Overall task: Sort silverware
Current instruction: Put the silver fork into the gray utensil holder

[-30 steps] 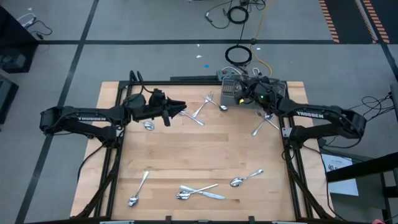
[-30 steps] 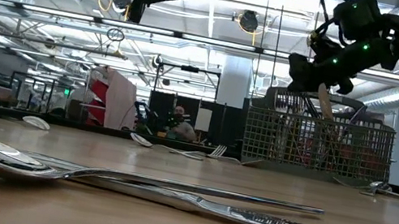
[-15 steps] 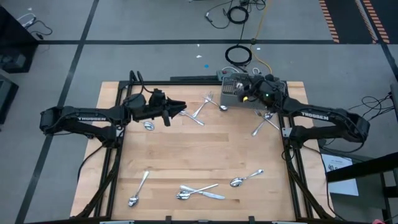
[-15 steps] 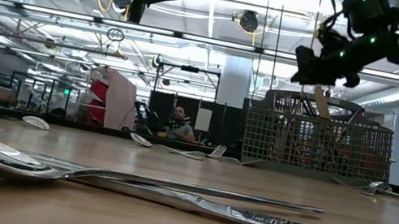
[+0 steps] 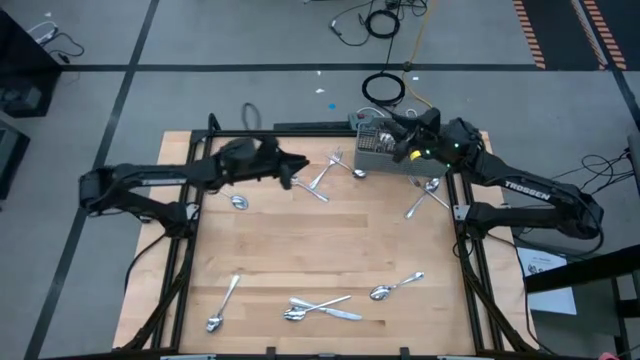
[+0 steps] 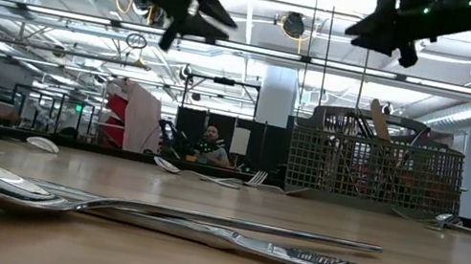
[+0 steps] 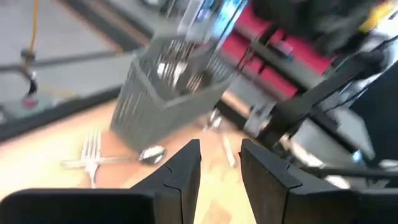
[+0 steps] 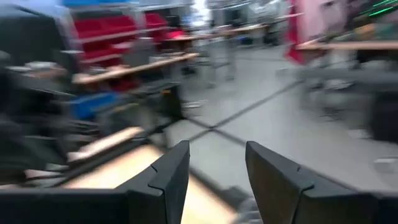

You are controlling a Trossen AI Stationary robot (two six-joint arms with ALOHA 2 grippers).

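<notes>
The right hand [image 5: 400,133] hovers open and empty above the basket [image 5: 380,152]; the left hand [image 5: 296,168], parted and empty, hangs over the table [image 5: 320,255].

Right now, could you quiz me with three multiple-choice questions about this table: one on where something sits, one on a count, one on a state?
1. Where is the mesh basket?
A. far edge, right of middle
B. near left corner
C. table centre

2. How many robot arms are there?
A. one
B. two
C. three

3. What is in the right pincer?
A. a fork
B. a spoon
C. nothing

Answers: A, the high view shows it at the far edge by the right arm; B, one arm reaches in from each side; C, its own camera shows an empty gap between the fingers.
</notes>
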